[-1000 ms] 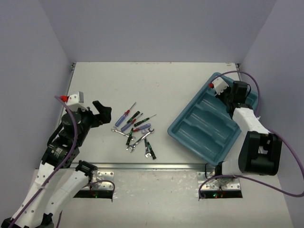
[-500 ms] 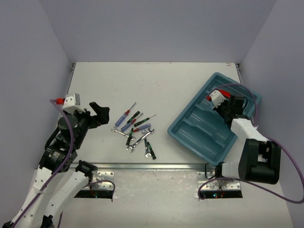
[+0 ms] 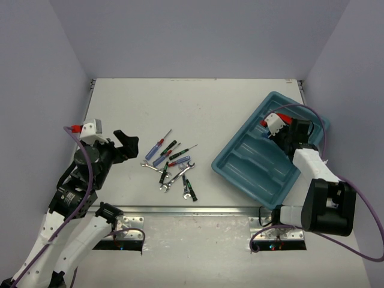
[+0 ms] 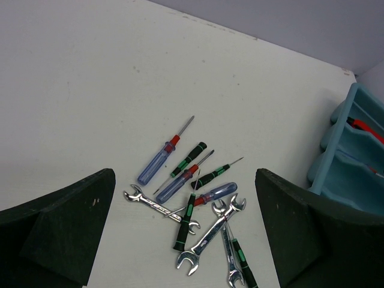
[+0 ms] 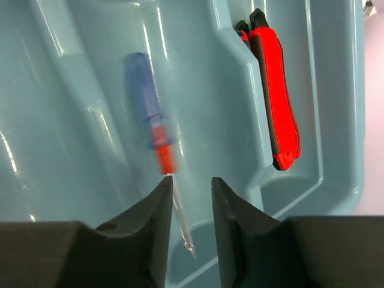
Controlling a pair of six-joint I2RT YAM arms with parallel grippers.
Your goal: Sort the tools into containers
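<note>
Seen from above, the tools (image 3: pixel 171 163) lay in a loose heap on the desk (image 3: pixel 198 108), left of centre. The left arm (image 3: pixel 90 165) stood near them on their left. The tray (image 3: pixel 258 165) sat askew at the right, well apart from the heap, and the right arm (image 3: pixel 300 147) reached over its far end. In the left wrist view, the left jaws were spread wide and held nothing. The heap of screwdrivers and wrenches lay between them on the desk, with the tray's edge at the right. In the right wrist view, the right jaws stood a little apart over a blue screwdriver (image 5: pixel 144 102) that lay in one compartment. Its shaft showed in the gap, unpinched. A red tool (image 5: pixel 277 102) lay in the next compartment.
</note>
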